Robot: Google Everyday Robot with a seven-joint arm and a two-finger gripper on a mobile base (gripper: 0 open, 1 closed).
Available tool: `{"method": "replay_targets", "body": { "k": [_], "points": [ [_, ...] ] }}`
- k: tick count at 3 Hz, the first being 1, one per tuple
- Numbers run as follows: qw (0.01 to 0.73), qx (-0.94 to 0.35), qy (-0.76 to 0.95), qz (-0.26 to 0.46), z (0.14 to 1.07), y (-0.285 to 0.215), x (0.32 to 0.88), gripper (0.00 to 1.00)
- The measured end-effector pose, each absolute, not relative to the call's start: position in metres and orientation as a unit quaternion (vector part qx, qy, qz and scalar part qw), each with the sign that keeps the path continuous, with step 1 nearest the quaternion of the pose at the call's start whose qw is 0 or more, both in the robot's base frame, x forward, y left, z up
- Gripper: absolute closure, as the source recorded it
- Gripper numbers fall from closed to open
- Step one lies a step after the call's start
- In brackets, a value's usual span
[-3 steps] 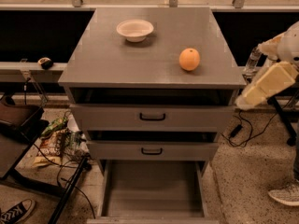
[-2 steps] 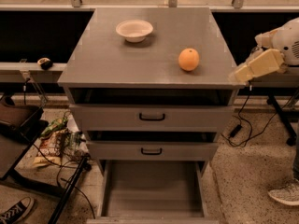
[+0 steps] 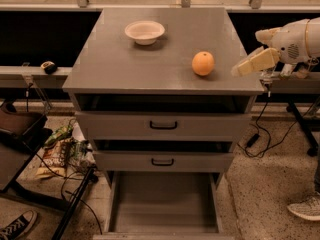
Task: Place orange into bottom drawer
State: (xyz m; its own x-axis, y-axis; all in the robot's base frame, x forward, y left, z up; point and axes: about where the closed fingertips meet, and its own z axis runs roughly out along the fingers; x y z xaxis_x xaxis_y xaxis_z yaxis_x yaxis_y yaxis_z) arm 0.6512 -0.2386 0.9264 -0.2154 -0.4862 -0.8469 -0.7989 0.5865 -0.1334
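The orange (image 3: 203, 63) sits on the grey cabinet top (image 3: 150, 64), toward its right front. The bottom drawer (image 3: 164, 204) is pulled out at floor level, and its flat floor is bare. My gripper (image 3: 246, 53) hangs at the cabinet's right edge, above the top, just right of the orange and not touching it. Its cream fingers (image 3: 254, 63) are spread open and hold nothing.
A shallow white bowl (image 3: 145, 31) stands at the back of the cabinet top. The two upper drawers (image 3: 163, 125) are shut. Cables and bags (image 3: 60, 151) lie on the floor at left. A person's shoe (image 3: 306, 207) is at right, another shoe (image 3: 15, 226) at lower left.
My gripper has come down a little and moved left toward the orange. The orange and drawers have not moved.
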Motion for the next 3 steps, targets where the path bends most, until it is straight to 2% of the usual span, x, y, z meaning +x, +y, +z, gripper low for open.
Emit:
{"method": "replay_targets", "body": {
  "k": [1, 3],
  "points": [
    [0.489, -0.436, 0.733, 0.182, 0.917, -0.227, 0.689, 0.00],
    [0.487, -0.471, 0.700, 0.226, 0.899, -0.168, 0.719, 0.00]
  ]
}}
